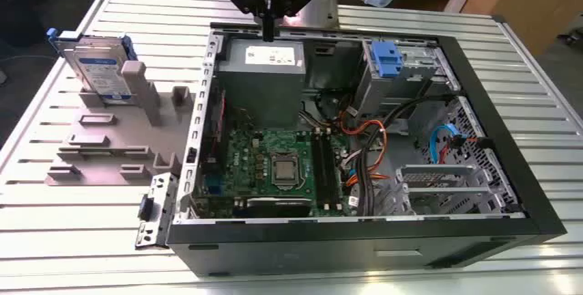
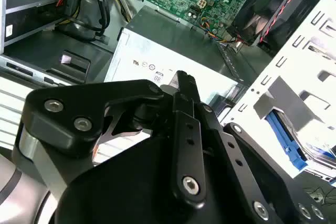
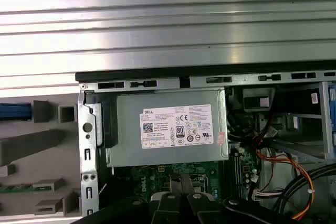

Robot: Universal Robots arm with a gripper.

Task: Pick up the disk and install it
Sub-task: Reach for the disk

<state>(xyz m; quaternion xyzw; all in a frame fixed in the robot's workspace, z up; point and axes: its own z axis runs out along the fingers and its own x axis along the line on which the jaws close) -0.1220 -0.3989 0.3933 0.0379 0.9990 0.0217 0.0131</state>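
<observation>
Step 1 of 2, the pick-up, is in hand and has not yet reached the disk. The gripper (image 1: 269, 34) hangs over the rear edge of the open computer case (image 1: 364, 233), right above the power supply (image 1: 264, 69). Its jaws look clenched together into 1 narrow tip, with nothing between them.

The disk (image 1: 98, 69) stands on edge in a grey holder (image 1: 109, 138) on the slatted tabletop (image 1: 73, 240). It is outside the case, toward the exterior view's left, and well apart from the gripper. Its label faces outward and a blue rail shows along its upper edge.

As I judge it, the grasp calls for the jaws to part, cross over to the holder, and come down around the disk's upper edge while it stands upright. A clean straight lift would keep the rails from snagging on the holder's posts. Inside the case, a drive cage with a blue latch piece (image 1: 384, 59) sits near the rear corner. I cannot tell from here which bay the disk belongs in.
</observation>
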